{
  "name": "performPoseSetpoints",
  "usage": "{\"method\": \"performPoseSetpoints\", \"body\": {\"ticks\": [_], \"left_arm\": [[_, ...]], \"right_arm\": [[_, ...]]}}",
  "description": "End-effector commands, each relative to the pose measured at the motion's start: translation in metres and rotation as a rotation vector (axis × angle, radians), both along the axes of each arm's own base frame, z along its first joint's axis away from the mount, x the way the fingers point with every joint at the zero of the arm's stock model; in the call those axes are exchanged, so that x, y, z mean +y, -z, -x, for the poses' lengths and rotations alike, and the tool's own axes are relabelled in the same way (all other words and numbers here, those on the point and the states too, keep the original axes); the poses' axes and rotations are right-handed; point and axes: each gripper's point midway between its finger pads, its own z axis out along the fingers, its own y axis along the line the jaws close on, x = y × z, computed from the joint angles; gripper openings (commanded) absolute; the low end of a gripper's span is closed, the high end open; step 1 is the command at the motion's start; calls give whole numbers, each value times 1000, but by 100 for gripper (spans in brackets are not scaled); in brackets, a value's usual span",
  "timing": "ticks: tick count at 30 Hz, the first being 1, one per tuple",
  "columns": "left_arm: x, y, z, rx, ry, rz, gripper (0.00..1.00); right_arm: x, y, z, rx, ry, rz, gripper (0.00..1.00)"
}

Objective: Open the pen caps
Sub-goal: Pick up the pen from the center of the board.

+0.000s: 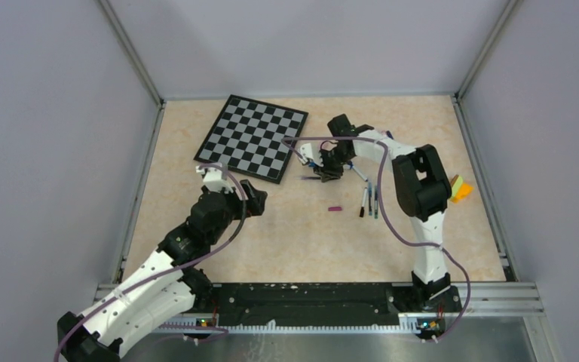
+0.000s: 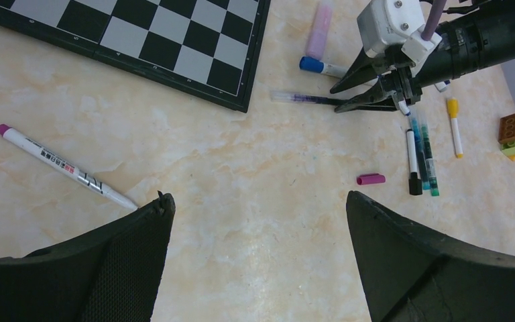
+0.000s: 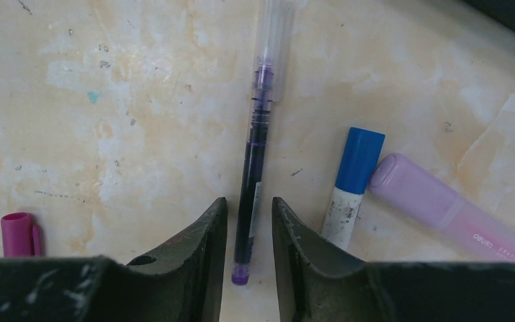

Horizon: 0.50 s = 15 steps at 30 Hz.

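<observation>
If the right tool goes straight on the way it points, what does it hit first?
Most likely the purple pen, lying in the gap of the right tool. The tool straddles the pen, so its tips may reach the table beside it instead; depth is hard to judge.

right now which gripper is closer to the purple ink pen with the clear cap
Right. The right gripper straddles the purple pen, one finger on each side of its barrel. The left gripper hangs open well away, down by the near edge of the chessboard.
</observation>
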Motion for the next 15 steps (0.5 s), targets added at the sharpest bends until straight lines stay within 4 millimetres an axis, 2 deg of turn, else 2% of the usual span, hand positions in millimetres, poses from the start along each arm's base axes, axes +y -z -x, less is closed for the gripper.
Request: {"method": "performPoseSetpoints", "body": {"ticks": [1, 10, 13, 15], "left_arm": [[0, -12, -5, -54, -8, 25, 99], [-8, -9, 0, -43, 16, 89, 99], [-16, -5, 3, -24, 39, 151, 99], [-21, 0, 5, -1, 44, 201, 99]], "right_arm": [[6, -4, -1, 10, 1, 18, 27], [-10, 23, 27, 118, 11, 189, 8], [-10, 27, 33, 145, 68, 227, 0], [-9, 27, 29, 139, 154, 242, 0]]}}
